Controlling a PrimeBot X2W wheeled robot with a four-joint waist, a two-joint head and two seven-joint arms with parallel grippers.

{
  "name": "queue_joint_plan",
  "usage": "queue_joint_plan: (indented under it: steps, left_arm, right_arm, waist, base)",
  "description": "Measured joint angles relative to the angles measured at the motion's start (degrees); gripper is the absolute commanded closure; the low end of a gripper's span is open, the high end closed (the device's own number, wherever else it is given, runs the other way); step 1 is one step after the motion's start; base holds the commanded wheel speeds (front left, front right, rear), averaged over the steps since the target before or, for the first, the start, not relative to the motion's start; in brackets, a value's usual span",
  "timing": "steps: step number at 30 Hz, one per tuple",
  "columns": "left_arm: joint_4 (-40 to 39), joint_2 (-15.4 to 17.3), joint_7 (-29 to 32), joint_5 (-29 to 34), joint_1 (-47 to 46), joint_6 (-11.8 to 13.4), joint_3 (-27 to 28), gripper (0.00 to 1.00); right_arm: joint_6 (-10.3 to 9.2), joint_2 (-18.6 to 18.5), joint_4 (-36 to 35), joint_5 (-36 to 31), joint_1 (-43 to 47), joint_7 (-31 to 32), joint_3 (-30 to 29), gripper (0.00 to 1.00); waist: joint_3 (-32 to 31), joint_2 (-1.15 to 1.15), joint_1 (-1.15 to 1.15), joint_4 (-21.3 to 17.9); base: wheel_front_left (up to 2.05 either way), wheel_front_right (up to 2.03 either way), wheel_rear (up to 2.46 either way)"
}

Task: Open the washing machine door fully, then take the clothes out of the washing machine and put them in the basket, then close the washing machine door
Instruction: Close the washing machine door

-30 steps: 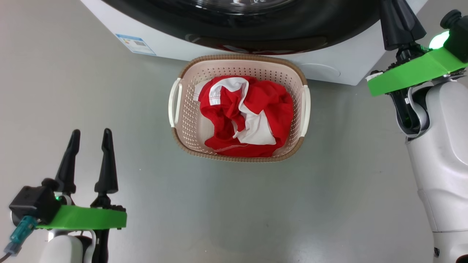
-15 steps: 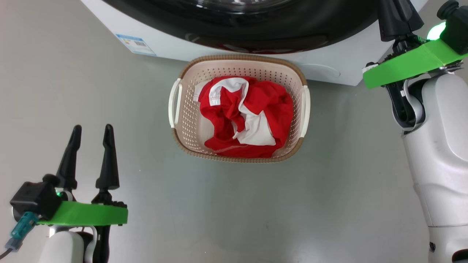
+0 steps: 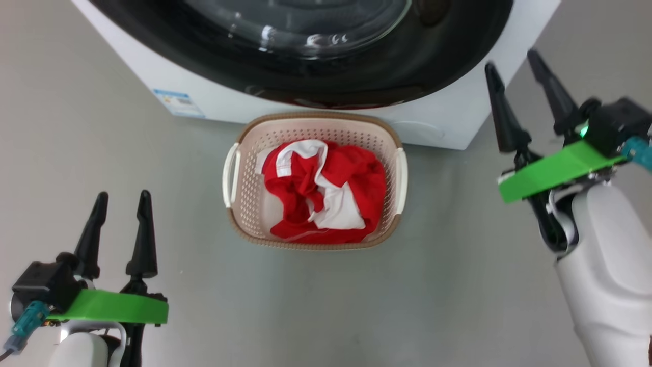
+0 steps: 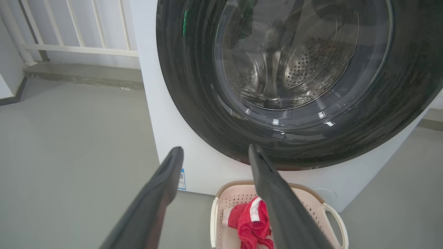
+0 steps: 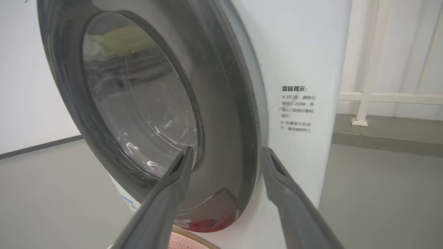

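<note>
Two splayed, empty: left gripper (image 3: 124,195), right gripper (image 3: 511,59) | crumpled soft clothes (image 3: 331,204) in perforated basket (image 3: 249,204) | glossy round washing machine door (image 3: 305,76) at 12 o'clock

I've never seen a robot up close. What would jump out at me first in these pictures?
The bright red and white clothes, bunched in the cream basket on the grey floor, mid-picture in the head view. Right behind it looms the washing machine door, a wide glossy black ring around glass. Flanking them: the left gripper low, the right gripper higher, both open.
</note>
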Motion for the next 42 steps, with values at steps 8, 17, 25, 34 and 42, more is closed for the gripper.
queue_joint_plan:
  steps: [8,17,25,34,42]
  left_arm:
    - [1.5,1.4,0.0,0.0,2.1,0.0,0.2,0.0]
    - [2.6,3.2,0.0,-1.0,4.6,0.0,-0.1,0.0]
    - [2.9,4.3,0.0,-1.5,7.5,0.0,0.3,0.0]
    - [2.8,4.8,0.0,-1.5,10.9,0.0,1.4,0.0]
    - [2.2,4.8,0.0,-1.5,13.4,0.0,2.4,0.0]
  right_arm:
    - [0.0,-0.1,-0.9,0.5,6.6,0.0,0.2,0.0]
    - [0.0,-0.2,-1.5,0.9,12.8,0.0,-0.6,0.0]
    - [0.0,-0.2,-1.6,1.1,18.2,0.0,-1.6,0.0]
    - [0.0,-0.4,-2.3,2.1,24.1,0.0,-2.8,0.0]
    - [0.0,-0.4,-3.4,2.5,28.0,0.0,-3.8,0.0]
  waist:
    - [-3.0,0.0,0.0,-2.8]
    - [-6.7,0.0,0.0,-6.9]
    - [-10.1,0.0,0.0,-10.6]
    - [-13.0,0.0,0.0,-13.6]
    - [-15.1,0.0,0.0,-15.6]
  base:
    - [0.0,0.0,0.0]
    - [0.0,0.0,0.0]
    - [0.0,0.0,0.0]
    - [0.0,0.0,0.0]
    - [0.0,0.0,0.0]
